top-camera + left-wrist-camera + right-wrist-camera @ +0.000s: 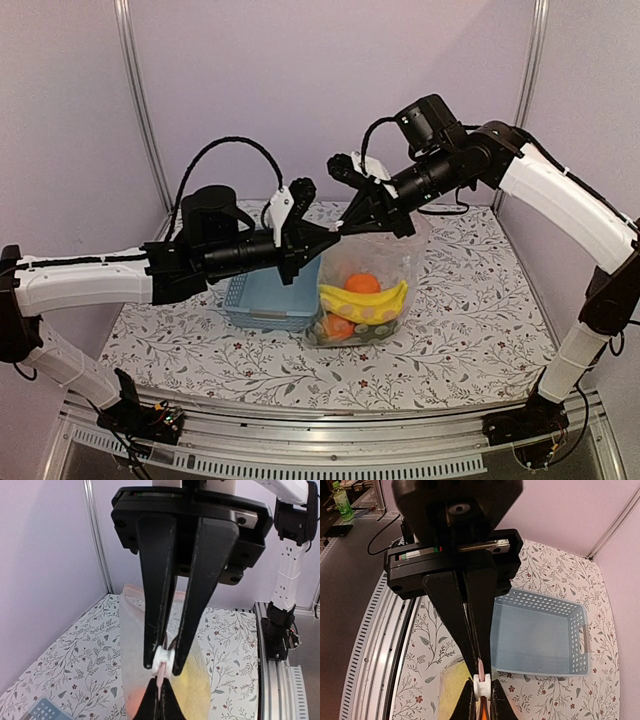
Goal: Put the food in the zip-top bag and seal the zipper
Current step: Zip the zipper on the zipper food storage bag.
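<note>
- My right tool is clamped on the white slider (162, 656) of the zipper (161, 675), one finger on each side of it.
- My left tool is pinched together on the zipper's thin pinkish strip, just beside the slider. Its fingertips nearly touch those of the right tool.
- The two tools meet tip to tip above the middle of the surface (470, 330), which is covered in a floral cloth. Each arm reaches in from its own side.
- The zip-top bag (375, 255) hangs upright from that shared hold on its top edge. Its bottom appears to rest on the cloth.
- The food sits in the lower part of the bag. A yellow banana (362, 302) lies across the front, an orange (362, 283) is behind it, and another orange-red piece (338, 326) is low at the left.
- Some pale green pieces (378, 330) lie at the bottom of the bag. I cannot make out what they are.
- A light-blue slatted basket (262, 300) stands on the cloth just beside the bag, on my left, under the left arm.
- I cannot tell how much of the bag's mouth is sealed.
</note>
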